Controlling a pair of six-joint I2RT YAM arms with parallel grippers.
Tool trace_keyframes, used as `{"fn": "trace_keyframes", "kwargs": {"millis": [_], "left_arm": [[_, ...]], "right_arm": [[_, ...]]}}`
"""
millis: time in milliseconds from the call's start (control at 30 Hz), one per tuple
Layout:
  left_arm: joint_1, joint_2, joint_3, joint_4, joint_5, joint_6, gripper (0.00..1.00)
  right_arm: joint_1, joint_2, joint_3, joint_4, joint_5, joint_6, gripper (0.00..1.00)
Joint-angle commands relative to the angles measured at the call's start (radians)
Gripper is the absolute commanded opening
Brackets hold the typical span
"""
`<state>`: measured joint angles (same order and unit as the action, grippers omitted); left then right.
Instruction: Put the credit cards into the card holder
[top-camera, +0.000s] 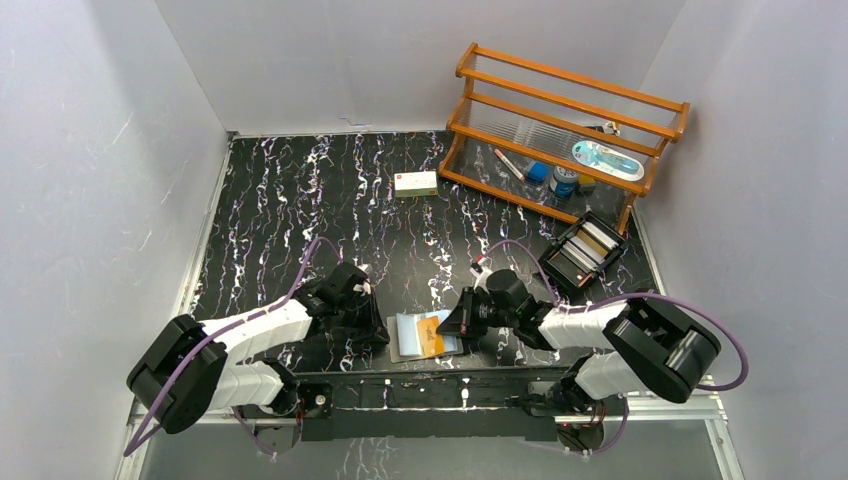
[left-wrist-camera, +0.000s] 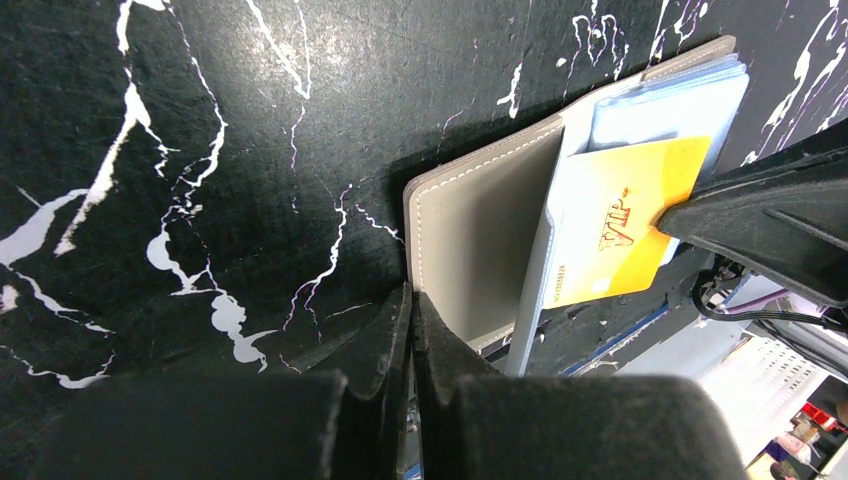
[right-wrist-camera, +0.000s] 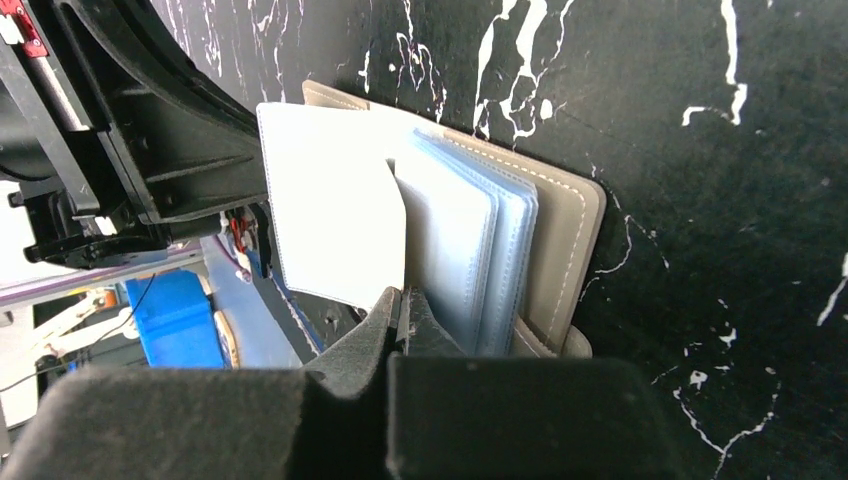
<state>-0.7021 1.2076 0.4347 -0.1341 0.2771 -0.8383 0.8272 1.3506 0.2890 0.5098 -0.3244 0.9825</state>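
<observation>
Card holder lies open at the near edge of the surface, centre, between both arms. Left claw is fully closed and looks to nip the grey cover's left edge, pinning it. Right claw is fully closed on the long edge of one credit card, yellow face up, over the pale blue sleeves; can't tell if it's in a pocket. Card: light, stiff, slick plastic, likely to pivot in a long-edge pinch, better held mid short edge. Holder: soft, floppy, light, will slide; hold it by the cover edge, clear of the sleeves.
</observation>
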Motion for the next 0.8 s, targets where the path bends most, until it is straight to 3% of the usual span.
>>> {"fn": "trace_keyframes", "kwargs": {"millis": [0,267,600,767], "left_arm": [[0.004,0.017,-0.002,-0.021,0.0,0.007,0.0],[0.004,0.015,0.001,-0.024,-0.001,0.009,0.0],[0.004,0.025,0.004,-0.022,0.002,0.01,0.0],[0.004,0.024,0.013,-0.034,-0.011,0.01,0.0]], "right_arm": [[0.007,0.015,-0.029,0.145,-0.03,0.036,0.0],[0.006,0.037,-0.034,0.2,-0.004,0.018,0.0],[0.006,0.194,0.002,0.408,-0.111,0.071,0.0],[0.007,0.181,0.032,0.38,-0.134,0.061,0.0]]}}
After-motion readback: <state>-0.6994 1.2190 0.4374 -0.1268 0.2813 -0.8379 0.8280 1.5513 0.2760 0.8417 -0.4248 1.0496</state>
